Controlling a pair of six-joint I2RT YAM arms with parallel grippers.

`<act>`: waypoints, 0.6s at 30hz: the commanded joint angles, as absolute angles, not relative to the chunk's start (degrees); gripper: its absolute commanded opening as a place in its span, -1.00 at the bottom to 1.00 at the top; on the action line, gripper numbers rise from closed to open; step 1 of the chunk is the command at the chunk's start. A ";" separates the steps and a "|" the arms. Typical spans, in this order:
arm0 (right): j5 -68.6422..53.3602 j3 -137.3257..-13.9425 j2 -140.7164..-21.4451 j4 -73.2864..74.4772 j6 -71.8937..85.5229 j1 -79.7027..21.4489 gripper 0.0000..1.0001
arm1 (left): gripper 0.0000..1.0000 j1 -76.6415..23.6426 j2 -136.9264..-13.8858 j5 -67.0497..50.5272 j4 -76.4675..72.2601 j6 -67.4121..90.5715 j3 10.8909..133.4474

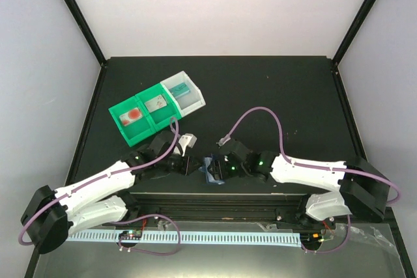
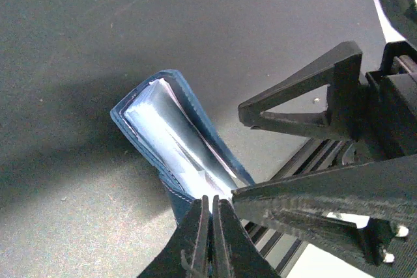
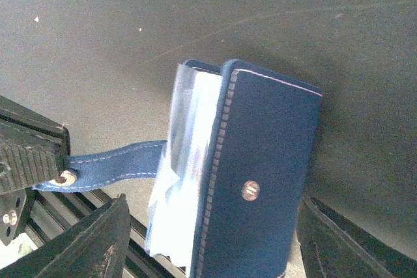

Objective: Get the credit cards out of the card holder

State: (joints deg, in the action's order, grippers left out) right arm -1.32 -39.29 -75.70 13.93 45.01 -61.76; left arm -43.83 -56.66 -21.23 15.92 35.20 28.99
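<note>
The holder (image 3: 267, 161) sits toward the arm bases from the tray (image 1: 118, 128) and a little right of it. It seems lifted off the table (image 1: 273, 89), with its flap open. The left gripper (image 2: 210, 209) is pinched tight on the strap (image 3: 117, 161), holding it out sideways. The right gripper (image 3: 214, 206) stands wide astride the holder's lower end. Whether its jaws press it I cannot tell, as the contact is cut off.

A red-patched card (image 1: 132, 114) and a pale card (image 1: 155, 103) lie in the tray's green compartments, so I judge the extraction partly done. Next, one gripper must free itself and nip a thin card edge while the other steadies the holder. The clear sleeves (image 2: 172, 141) glare, and whether cards remain inside is unclear.
</note>
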 commanded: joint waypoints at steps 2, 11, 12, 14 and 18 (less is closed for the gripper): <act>-0.40 -42.78 -78.60 15.19 44.07 -63.06 0.42 | -0.97 -43.51 -55.37 -22.39 14.90 36.04 29.43; 6.84 -43.25 -78.93 20.71 44.28 -63.11 0.05 | -0.97 -43.51 -55.50 -20.91 15.73 35.53 29.05; 7.53 -43.11 -79.04 21.12 44.30 -63.11 -0.01 | -0.97 -43.51 -55.57 -20.92 15.69 35.55 28.94; 8.71 -42.89 -79.06 22.15 44.57 -63.11 -0.12 | -0.97 -43.51 -55.60 -20.87 15.56 35.60 28.68; 10.15 -41.20 -77.70 22.28 45.60 -63.10 -0.32 | -0.97 -43.51 -55.58 -18.77 17.20 34.82 28.39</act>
